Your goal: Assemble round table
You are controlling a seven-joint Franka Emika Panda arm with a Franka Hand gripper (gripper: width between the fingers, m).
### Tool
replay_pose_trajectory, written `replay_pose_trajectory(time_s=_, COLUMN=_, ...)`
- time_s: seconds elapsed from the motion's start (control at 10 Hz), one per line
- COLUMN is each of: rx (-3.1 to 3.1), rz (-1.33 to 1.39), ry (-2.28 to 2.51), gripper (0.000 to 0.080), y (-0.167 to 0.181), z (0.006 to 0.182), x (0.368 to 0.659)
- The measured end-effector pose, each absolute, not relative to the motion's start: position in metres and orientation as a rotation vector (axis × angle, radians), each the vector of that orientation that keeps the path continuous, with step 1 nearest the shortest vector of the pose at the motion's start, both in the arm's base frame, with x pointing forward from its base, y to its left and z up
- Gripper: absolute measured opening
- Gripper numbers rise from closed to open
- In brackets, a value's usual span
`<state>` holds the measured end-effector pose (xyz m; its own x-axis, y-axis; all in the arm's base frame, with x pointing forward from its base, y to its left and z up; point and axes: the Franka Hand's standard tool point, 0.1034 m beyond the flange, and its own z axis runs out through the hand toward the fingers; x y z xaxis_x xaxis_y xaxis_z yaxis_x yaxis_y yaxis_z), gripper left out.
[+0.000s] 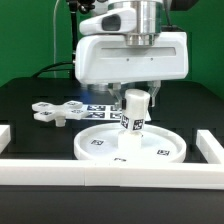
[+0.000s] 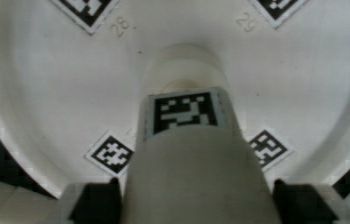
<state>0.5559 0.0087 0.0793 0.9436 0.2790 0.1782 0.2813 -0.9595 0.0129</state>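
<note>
The large rimmed round disc [image 1: 100, 146] lies flat on the black table near the front rail. The short cylindrical leg [image 1: 135, 112] stands upright at the disc's middle and carries a square tag. My gripper [image 1: 136, 93] comes down from above, its jaws closed on the leg's upper part. In the wrist view the leg [image 2: 190, 130] runs down to the disc [image 2: 65, 100], with a dark finger [image 2: 97, 200] against each side of it. The gripper [image 2: 197, 205] is shut on the leg. The cross-shaped base piece [image 1: 55, 112] lies at the exterior view's left, behind the disc.
The marker board [image 1: 100, 107] lies flat behind the disc. White border rails run along the front [image 1: 110, 172], the exterior view's left [image 1: 5, 135] and right [image 1: 210, 145]. A green backdrop stands behind the table.
</note>
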Motion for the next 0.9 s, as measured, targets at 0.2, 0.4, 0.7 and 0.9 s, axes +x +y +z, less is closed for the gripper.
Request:
replay_pose_trajectory(time_s=0.2, rx=-3.094, rz=-0.328, ry=-0.238, gripper=0.0409, y=0.0074, z=0.0795, x=0.5555)
replay_pose_trajectory(time_s=0.4, rx=-3.090, rz=-0.324, ry=-0.045, gripper=0.0409, y=0.0080, z=0.0793, x=0.5556)
replay_pose_trajectory(time_s=0.7, rx=-3.071, rz=-0.317, ry=0.169, gripper=0.0409, y=0.0081, z=0.0788, x=0.5554)
replay_pose_trajectory(time_s=0.9, rx=-2.984, rz=-0.326, ry=0.563, gripper=0.0409, y=0.0073, z=0.0779, x=0.5543)
